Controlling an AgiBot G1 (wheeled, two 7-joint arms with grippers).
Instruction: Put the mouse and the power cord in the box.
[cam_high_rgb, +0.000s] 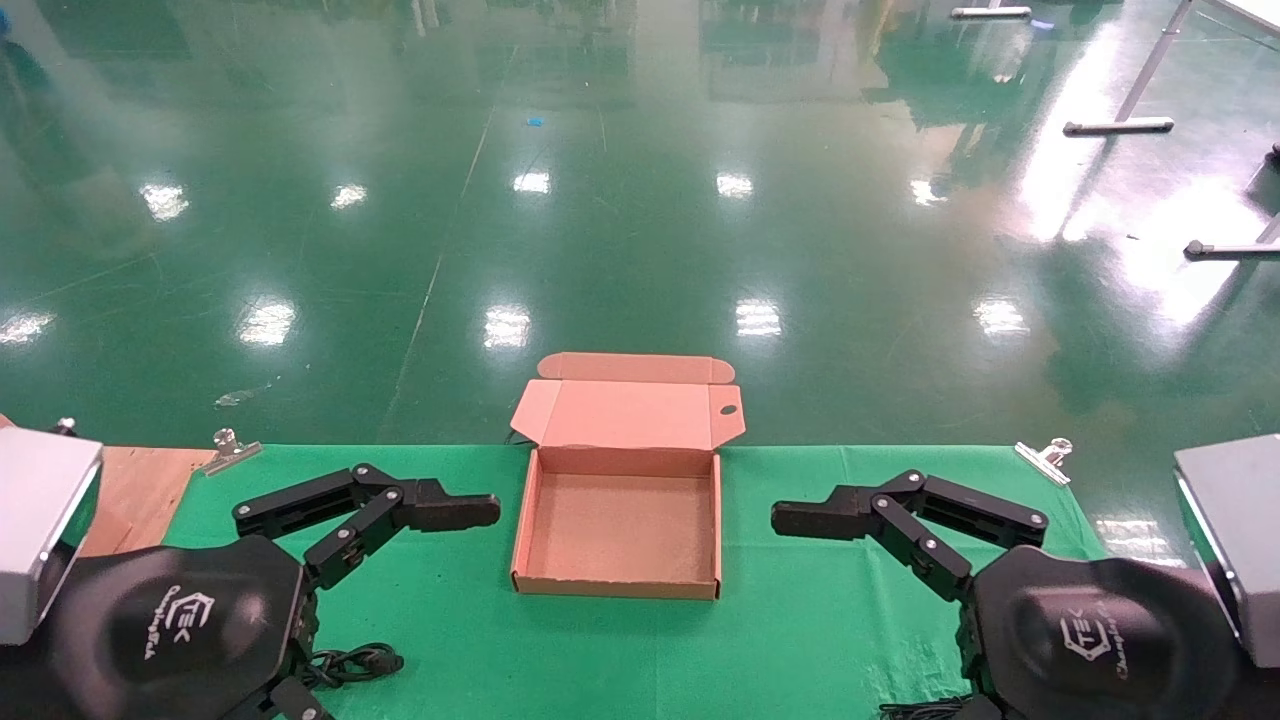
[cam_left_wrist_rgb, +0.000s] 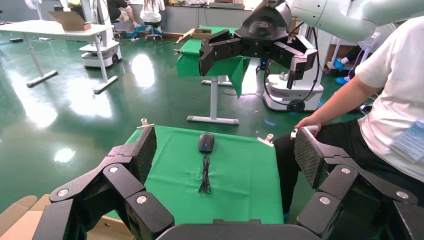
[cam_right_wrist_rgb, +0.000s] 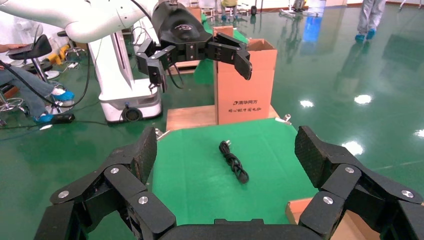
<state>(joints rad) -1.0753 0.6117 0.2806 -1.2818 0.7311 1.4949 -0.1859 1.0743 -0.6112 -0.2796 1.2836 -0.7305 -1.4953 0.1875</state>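
The brown box (cam_high_rgb: 619, 522) lies open in the middle of the green table, its lid folded back at the far side and nothing inside. Its corner shows in the wrist views (cam_left_wrist_rgb: 17, 220) (cam_right_wrist_rgb: 300, 207). The power cord (cam_right_wrist_rgb: 233, 161), a black knotted bundle, rests on the cloth left of the box, partly under my left arm (cam_high_rgb: 352, 662). The black mouse (cam_left_wrist_rgb: 206, 142) with its thin cable (cam_left_wrist_rgb: 205, 175) lies right of the box; the head view hides it under my right arm. My left gripper (cam_high_rgb: 470, 512) (cam_left_wrist_rgb: 226, 150) and right gripper (cam_high_rgb: 800, 520) (cam_right_wrist_rgb: 227, 150) hover open beside the box, holding nothing.
Metal clips (cam_high_rgb: 228, 447) (cam_high_rgb: 1045, 455) pin the cloth at the far corners. A wooden board (cam_high_rgb: 135, 490) and a tall cardboard carton (cam_right_wrist_rgb: 245, 87) stand at the table's left end. A seated person (cam_left_wrist_rgb: 390, 100) is beside the right end.
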